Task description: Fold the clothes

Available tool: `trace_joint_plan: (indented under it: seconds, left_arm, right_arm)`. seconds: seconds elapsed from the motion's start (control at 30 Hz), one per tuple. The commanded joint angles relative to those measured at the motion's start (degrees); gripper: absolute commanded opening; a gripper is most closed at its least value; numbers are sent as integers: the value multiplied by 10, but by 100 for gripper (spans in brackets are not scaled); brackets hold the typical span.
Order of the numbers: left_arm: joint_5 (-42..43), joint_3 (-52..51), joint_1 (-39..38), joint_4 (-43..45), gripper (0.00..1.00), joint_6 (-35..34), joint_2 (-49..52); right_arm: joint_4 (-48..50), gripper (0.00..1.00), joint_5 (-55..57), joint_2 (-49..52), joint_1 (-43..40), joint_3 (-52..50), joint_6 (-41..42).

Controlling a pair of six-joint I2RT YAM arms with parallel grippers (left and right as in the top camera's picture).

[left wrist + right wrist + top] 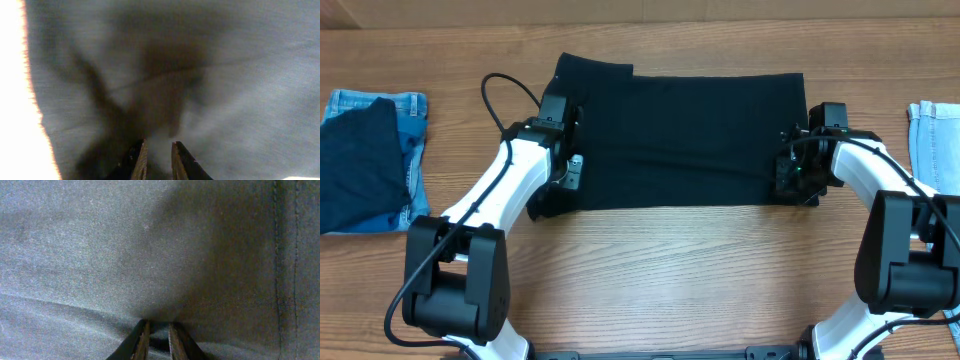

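The black clothes (685,140) lie flat as a wide folded rectangle across the far middle of the table. My left gripper (568,170) sits at the garment's left end. In the left wrist view the gripper (159,145) has a narrow gap between its jaws, with cloth (200,75) showing beyond it. My right gripper (788,175) is at the right end, low on the fabric. In the right wrist view the gripper (159,326) is slightly open, with cloth (150,245) bunched at the tips. A stitched hem (276,255) runs down the right. No label shows.
A dark navy garment (360,165) lies on light blue denim (412,110) at the table's left edge. Another light denim piece (932,140) sits at the right edge. Bare wooden table (670,270) stretches in front of the garment.
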Motion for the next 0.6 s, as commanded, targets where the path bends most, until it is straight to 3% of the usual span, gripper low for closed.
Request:
trace_joint_plan:
  seconds: [0.0, 0.1, 0.23, 0.27, 0.3, 0.43, 0.5, 0.57]
  left_arm:
    - [-54, -5, 36, 18, 23, -5, 13]
    - [-6, -5, 79, 52, 24, -9, 18]
    - [-11, -5, 91, 96, 24, 0, 29]
    - [-12, 6, 91, 83, 10, -2, 24]
    - [-11, 24, 91, 59, 7, -11, 17]
    - [50, 144, 85, -32, 8, -13, -53]
    - [150, 152, 77, -48, 4, -13, -71]
    - [154, 122, 63, -59, 4, -14, -64]
  right_arm:
    - [-3, 18, 43, 2, -1, -14, 30]
    - [-9, 18, 43, 2, -1, -14, 32]
    - [-15, 18, 43, 2, -1, -14, 32]
    - [-15, 18, 43, 2, -1, -14, 33]
    - [-15, 18, 43, 2, -1, -14, 32]
    - [-10, 18, 43, 2, -1, -14, 37]
    - [-11, 18, 42, 2, -1, -14, 37]
    - [-11, 18, 42, 2, -1, -14, 39]
